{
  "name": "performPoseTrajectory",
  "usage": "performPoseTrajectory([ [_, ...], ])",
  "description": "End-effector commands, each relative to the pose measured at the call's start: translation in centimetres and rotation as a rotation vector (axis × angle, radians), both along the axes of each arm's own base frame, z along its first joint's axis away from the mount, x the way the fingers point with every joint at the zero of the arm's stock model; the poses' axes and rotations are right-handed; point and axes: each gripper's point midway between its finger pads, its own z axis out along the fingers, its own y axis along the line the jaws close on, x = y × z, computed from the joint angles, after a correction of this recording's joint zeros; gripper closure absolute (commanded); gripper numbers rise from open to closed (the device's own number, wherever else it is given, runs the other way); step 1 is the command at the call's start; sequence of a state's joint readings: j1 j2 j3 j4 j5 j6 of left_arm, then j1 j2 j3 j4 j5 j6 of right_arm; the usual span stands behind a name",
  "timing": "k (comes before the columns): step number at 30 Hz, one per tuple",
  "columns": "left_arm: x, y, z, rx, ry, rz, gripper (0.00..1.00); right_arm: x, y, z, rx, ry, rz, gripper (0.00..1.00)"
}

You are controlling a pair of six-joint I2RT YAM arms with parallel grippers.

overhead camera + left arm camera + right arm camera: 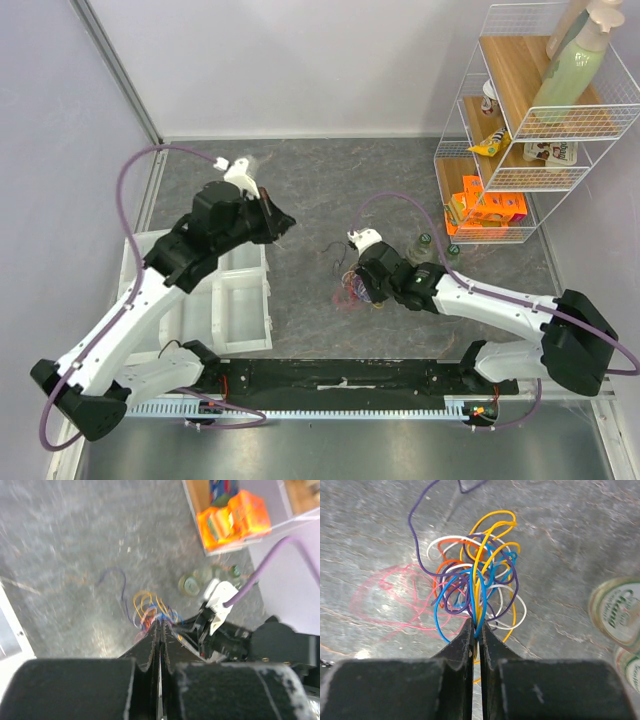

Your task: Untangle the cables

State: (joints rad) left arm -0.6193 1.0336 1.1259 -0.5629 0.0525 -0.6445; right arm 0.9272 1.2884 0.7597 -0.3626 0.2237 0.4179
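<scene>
Cables [475, 580] of thin wire, looped in yellow, blue, orange, white and dark purple, sit in one tangled bunch on the grey stone-patterned table [320, 180]. The bunch lies roughly at the table's middle, at the tip of the right arm. The black two-finger right gripper [477, 629] is at the near edge of the bunch. Its jaws are narrow and pinch a blue and a yellow strand between them (the other loops fan out beyond the fingertips). In the right wrist view a faint pink wire [390, 600] lies flat on the table just left of the bunch. One dark purple strand [415, 530] trails away from the bunch's far side.

The black left gripper [160, 629] is well apart from the bunch, near the far right corner of the white plastic compartment tray [245, 310] on the left of the table. Its jaws are pressed together and nothing shows between them. From its own wrist camera the cables appear beyond the fingertips, blurred.

Two round green-lidded jars [421, 246] stand on the table near the bunch, to its right. At the far right corner stands a white wire rack with wooden shelves [512, 70]. It holds an orange box [488, 207] on a low shelf and a pale green bottle [572, 70] on the top one.
</scene>
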Motion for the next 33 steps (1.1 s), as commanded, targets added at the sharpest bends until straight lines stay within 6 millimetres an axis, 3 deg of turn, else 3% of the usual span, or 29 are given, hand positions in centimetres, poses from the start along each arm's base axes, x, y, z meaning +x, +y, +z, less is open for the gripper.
performPoseTrajectory([
  [1, 1.3, 3.0, 8.3, 0.041, -0.301, 0.086, 0.98, 0.1, -2.3, 0.0, -0.073, -0.046, -0.030, 0.90],
  [6, 1.4, 5.0, 16.1, 0.024, -0.497, 0.150, 0.98, -0.1, -2.0, -0.5, -0.069, -0.020, -0.043, 0.78],
  [7, 1.4, 5.2, 16.9, 0.022, -0.514, 0.158, 0.98, 0.0, -2.0, -0.6, -0.069, -0.015, -0.045, 0.78],
  [9, 1.3, 4.4, 16.7, 0.012, -0.487, 0.129, 0.98, -0.2, -1.4, -0.3, -0.047, -0.004, -0.033, 0.77],
  [11, 1.0, 2.2, 14.5, -0.004, -0.392, 0.030, 0.90, -0.2, -0.7, 0.6, -0.012, -0.005, -0.022, 0.77],
  [12, 0.7, 0.6, 12.7, -0.019, -0.325, -0.040, 0.81, 0.0, -0.4, 1.1, 0.008, -0.011, -0.022, 0.77],
  [15, 0.0, -3.2, 5.5, -0.049, -0.051, -0.176, 0.57, 0.2, 0.0, 2.3, 0.038, -0.023, -0.034, 0.77],
  [17, -0.8, -4.6, 1.1, -0.081, 0.106, -0.206, 0.50, 0.1, 0.0, 3.1, 0.063, -0.026, -0.043, 0.77],
  [20, -2.2, -5.7, -3.9, -0.138, 0.270, -0.217, 0.35, -0.2, -0.1, 3.9, 0.103, -0.036, -0.053, 0.77],
  [24, -6.0, -7.8, -9.9, -0.090, 0.466, -0.311, 0.34, -0.4, -0.3, 3.6, 0.126, -0.031, -0.077, 0.78],
  [27, -8.7, -9.1, -13.1, 0.014, 0.531, -0.374, 0.33, -0.1, 0.0, 3.7, 0.144, -0.023, -0.088, 0.78],
  [30, -8.3, -9.0, -15.3, 0.089, 0.539, -0.336, 0.36, 0.2, 0.2, 4.1, 0.151, -0.028, -0.097, 0.70],
  [33, -5.4, -9.0, -15.9, 0.145, 0.470, -0.278, 0.34, 0.5, 0.0, 3.9, 0.150, -0.023, -0.107, 0.57],
])
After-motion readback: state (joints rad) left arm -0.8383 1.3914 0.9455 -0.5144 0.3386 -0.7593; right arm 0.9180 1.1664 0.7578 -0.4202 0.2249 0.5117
